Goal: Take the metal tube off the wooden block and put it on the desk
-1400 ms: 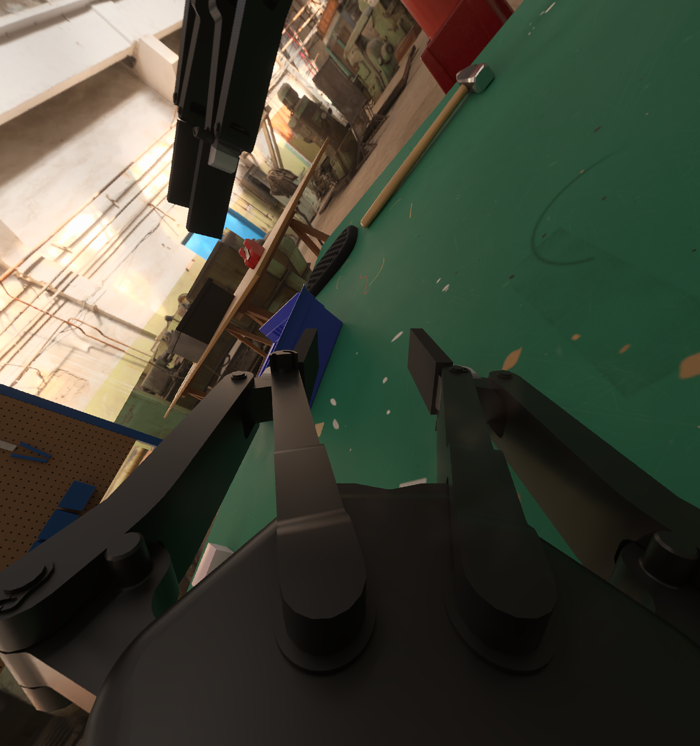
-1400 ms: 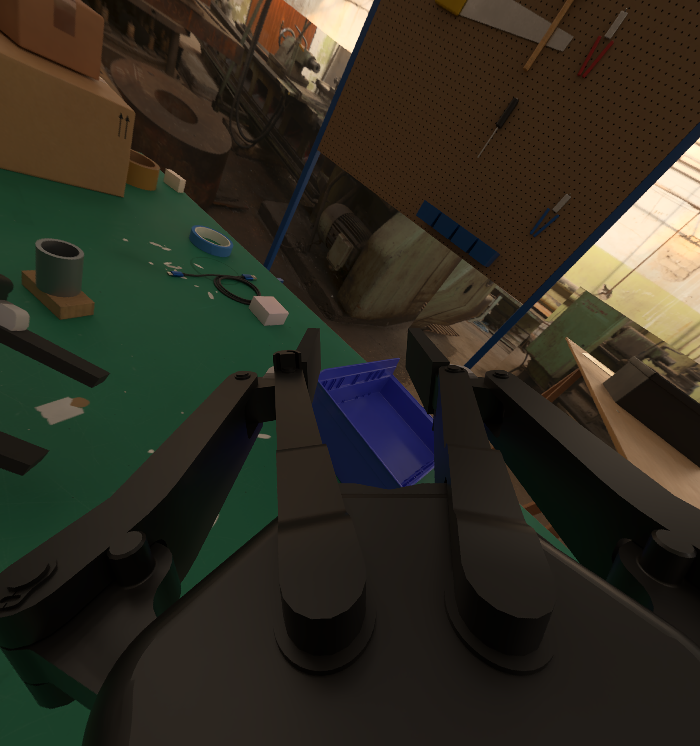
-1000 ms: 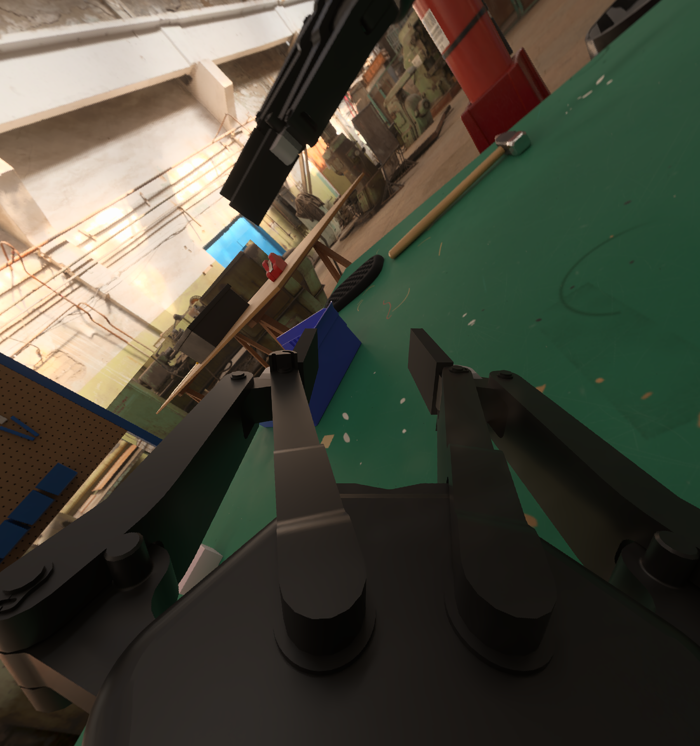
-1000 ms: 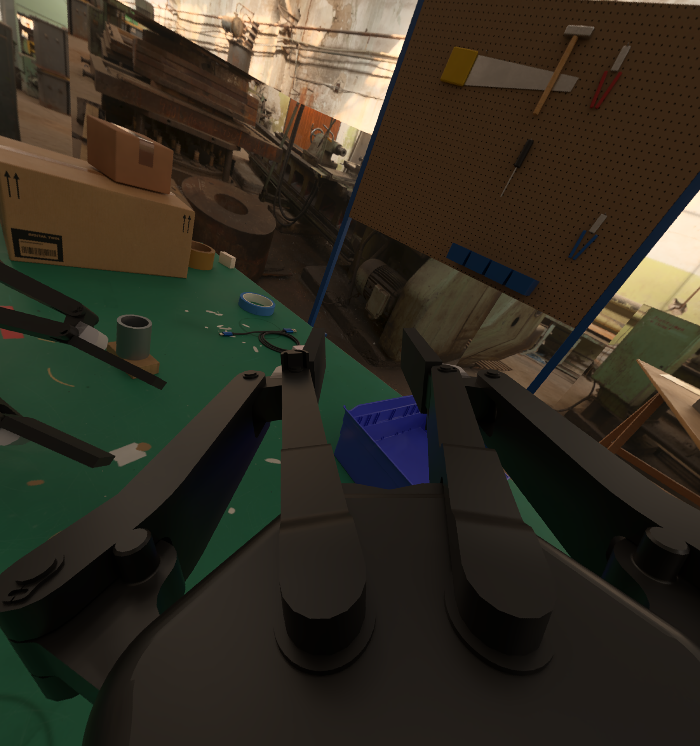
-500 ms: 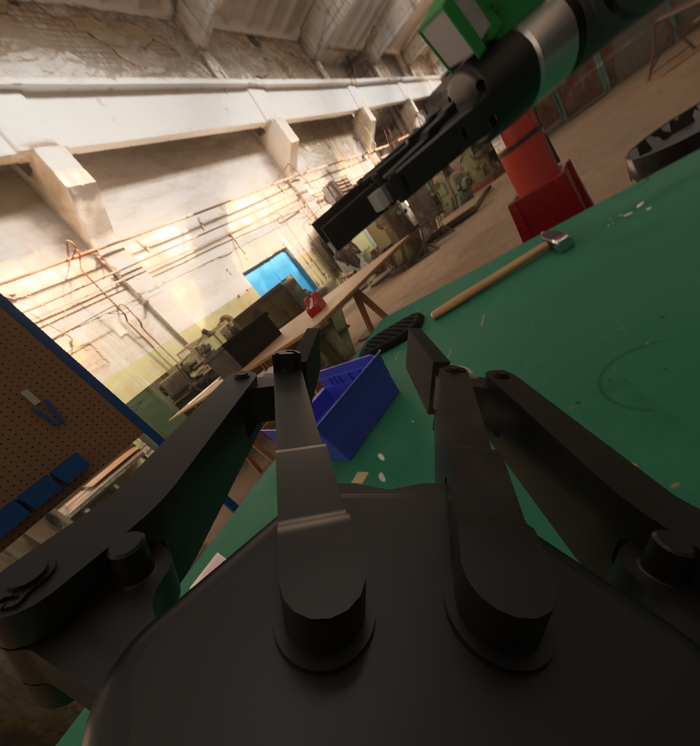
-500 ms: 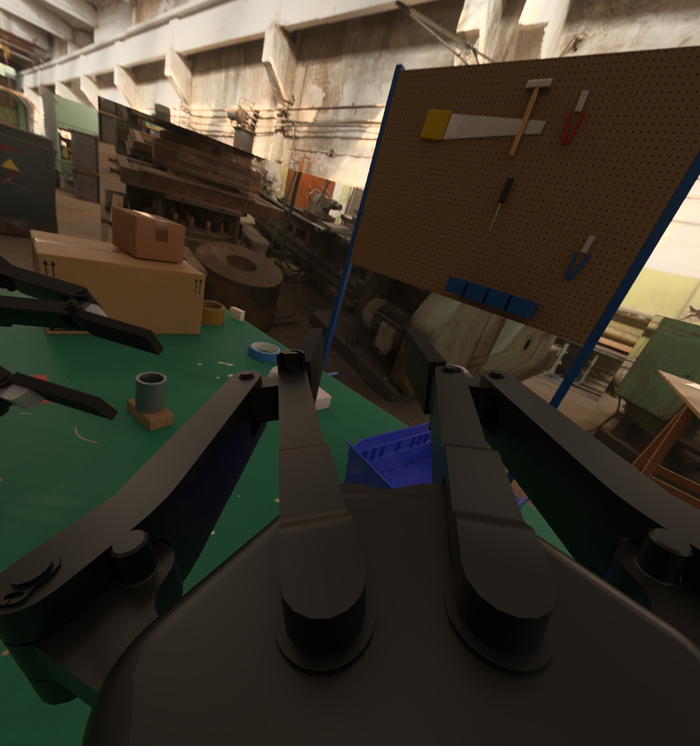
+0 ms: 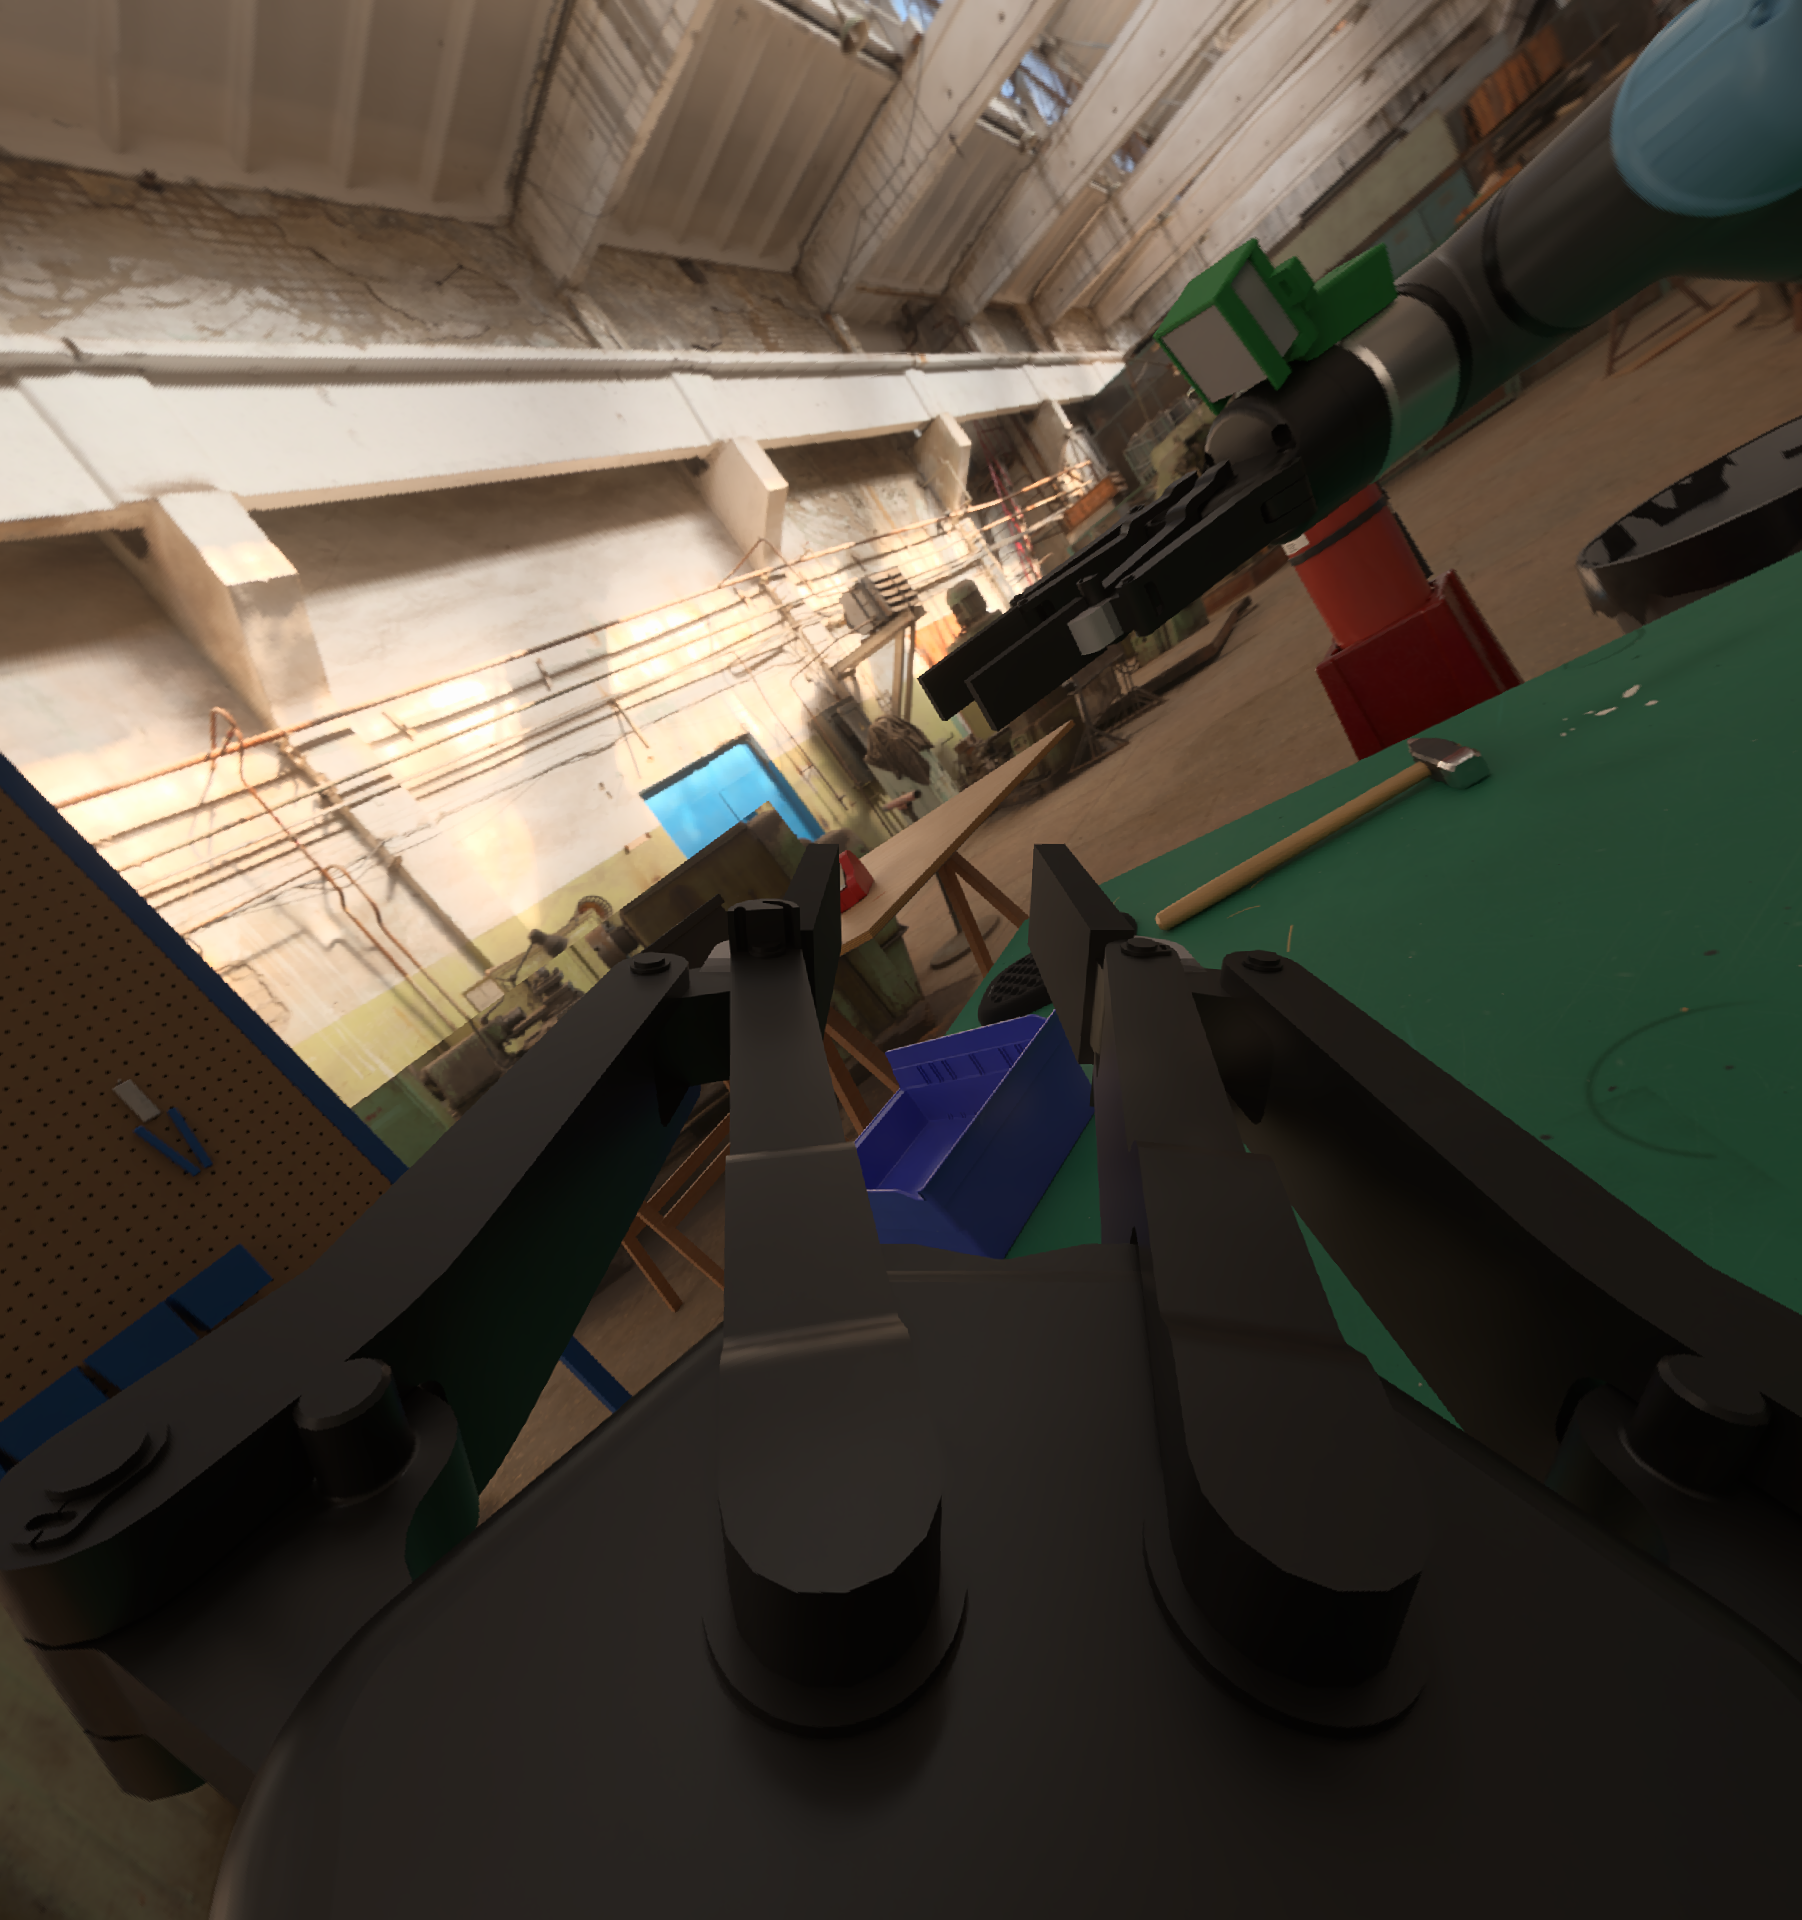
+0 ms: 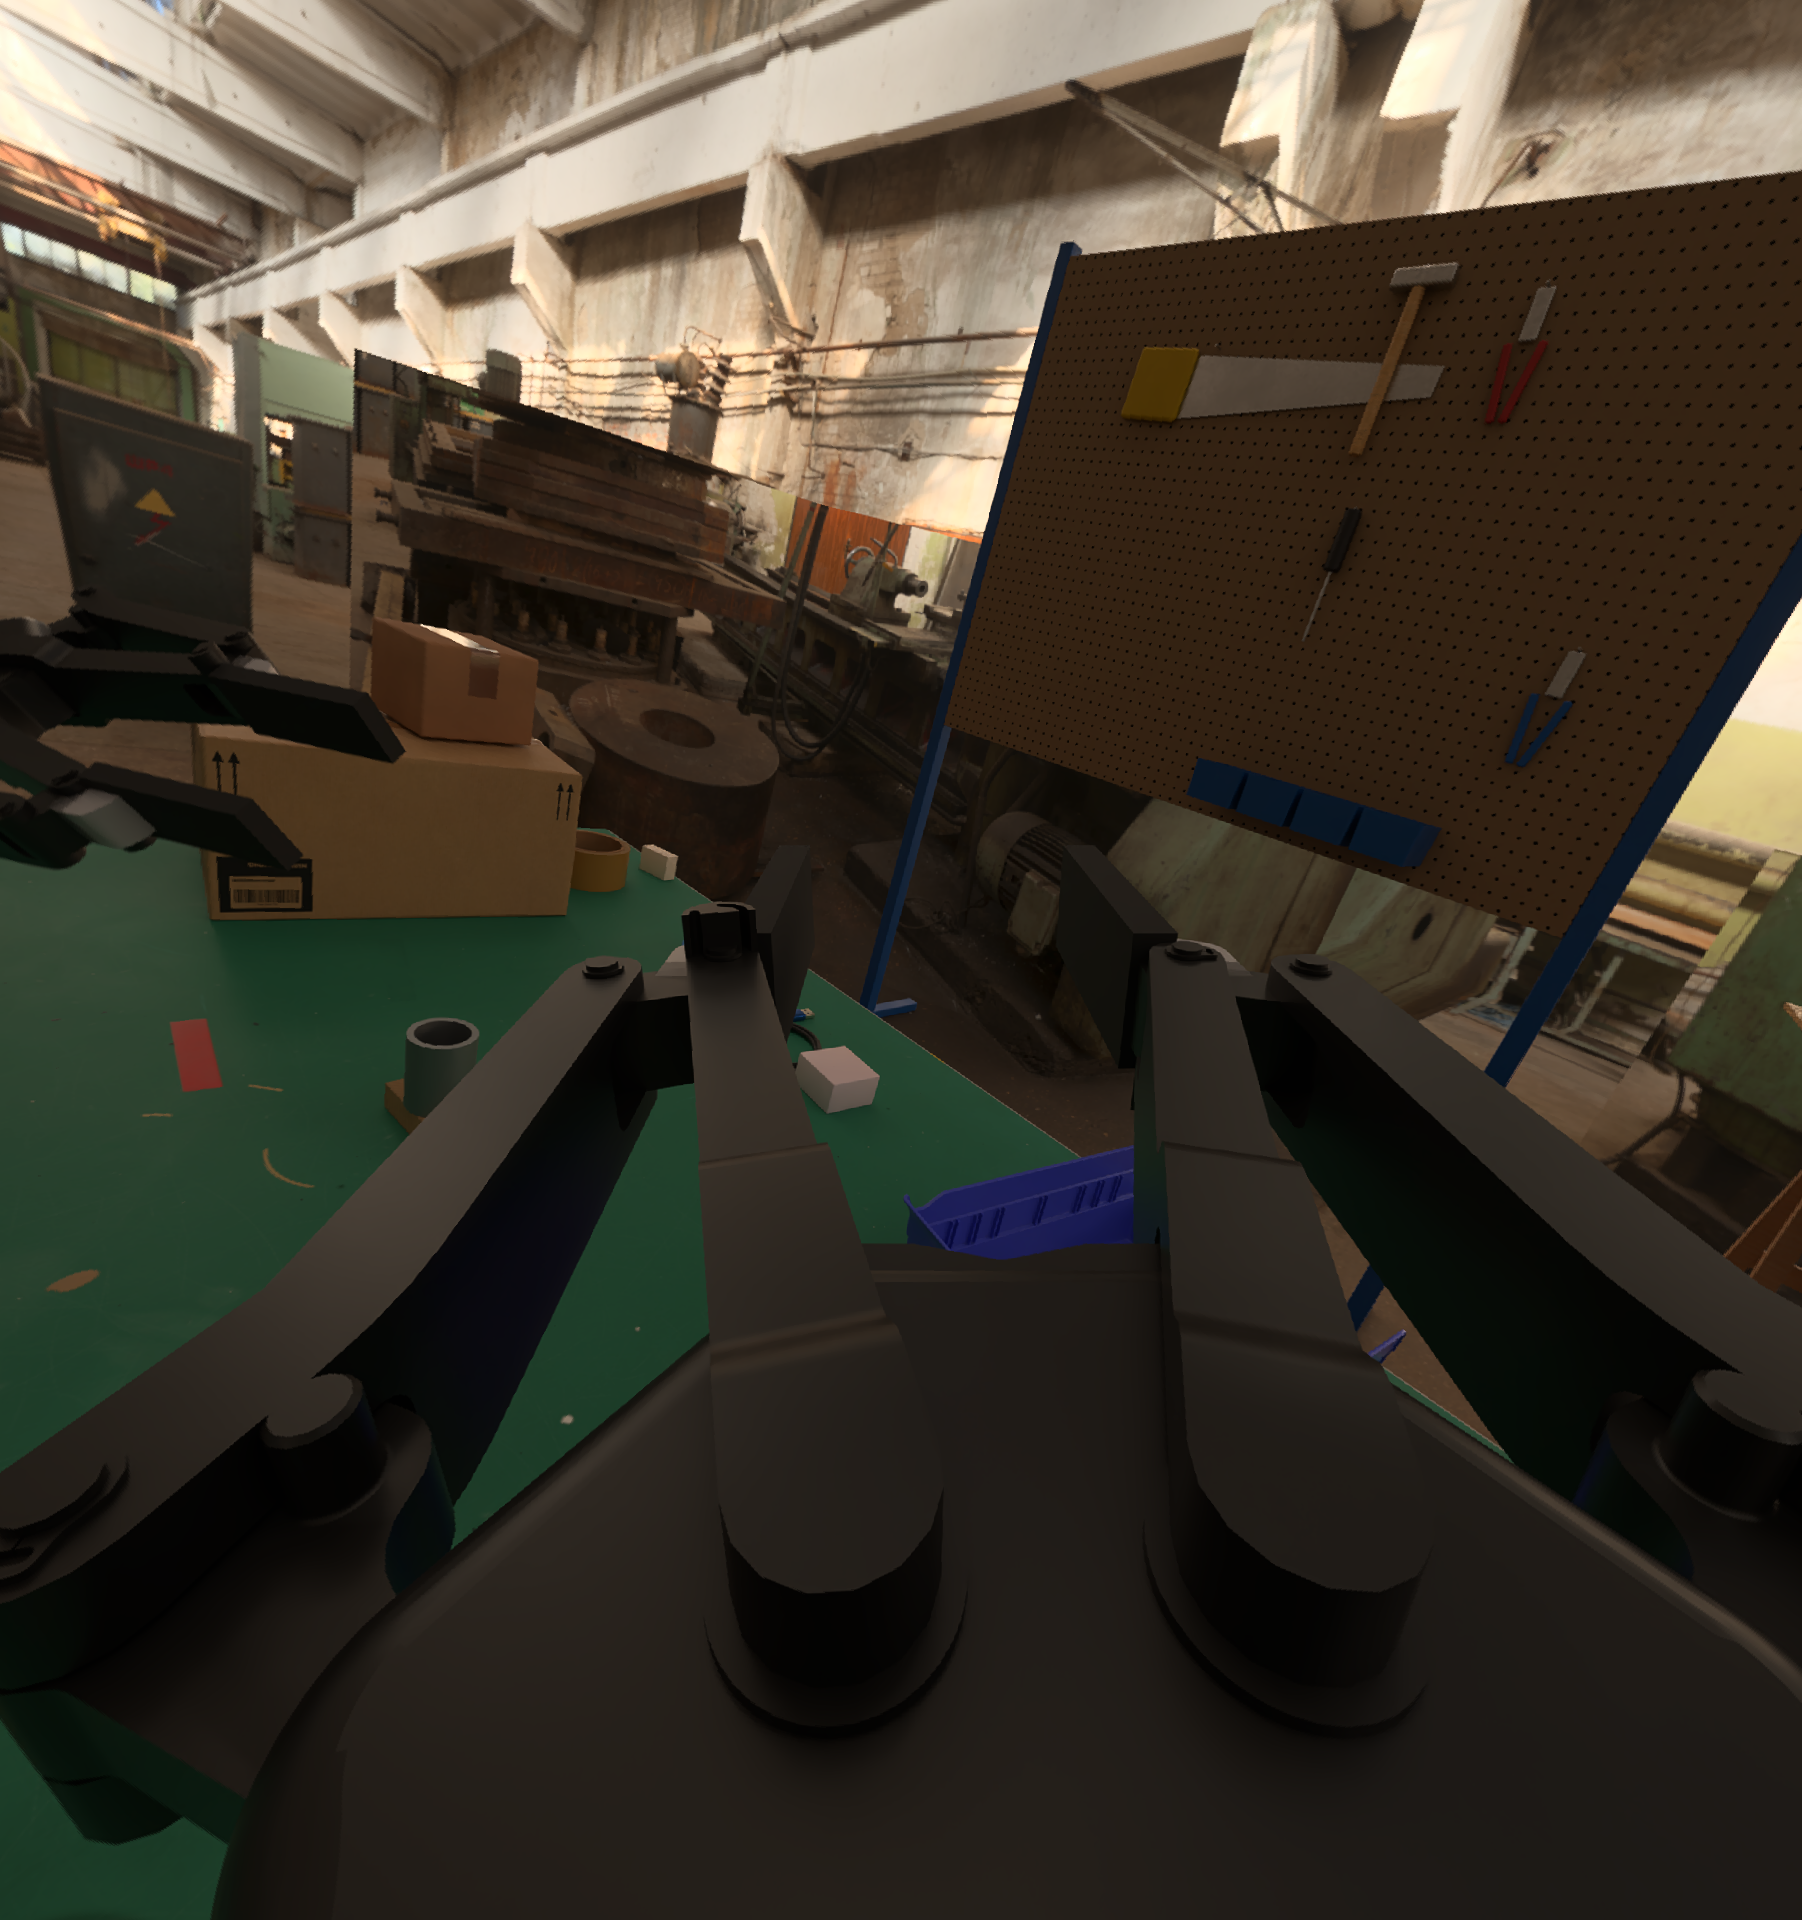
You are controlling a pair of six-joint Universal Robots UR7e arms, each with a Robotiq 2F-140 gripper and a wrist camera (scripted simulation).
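Observation:
A short grey metal tube (image 8: 440, 1062) stands upright on a small wooden block (image 8: 401, 1101) on the green desk (image 8: 149, 1226), left of middle in the right wrist view. My right gripper (image 8: 938, 935) is open and empty, raised above the desk and well to the right of the tube. My left gripper (image 7: 933, 914) is open and empty, raised over the desk (image 7: 1551, 987); it also shows at the left edge of the right wrist view (image 8: 222, 769). The tube is not in the left wrist view. The right gripper shows far off in the left wrist view (image 7: 1063, 644).
A blue bin (image 7: 980, 1132) sits at the desk edge, also in the right wrist view (image 8: 1032, 1205). A hammer (image 7: 1323, 831) lies on the desk. Cardboard boxes (image 8: 388, 821), tape rolls (image 8: 601, 862), a white block (image 8: 837, 1076) and a pegboard (image 8: 1396, 582) stand behind.
Both wrist views have tilted up from the desk toward the hall. Both grippers have lifted and stay open. The tube has stayed on its block.

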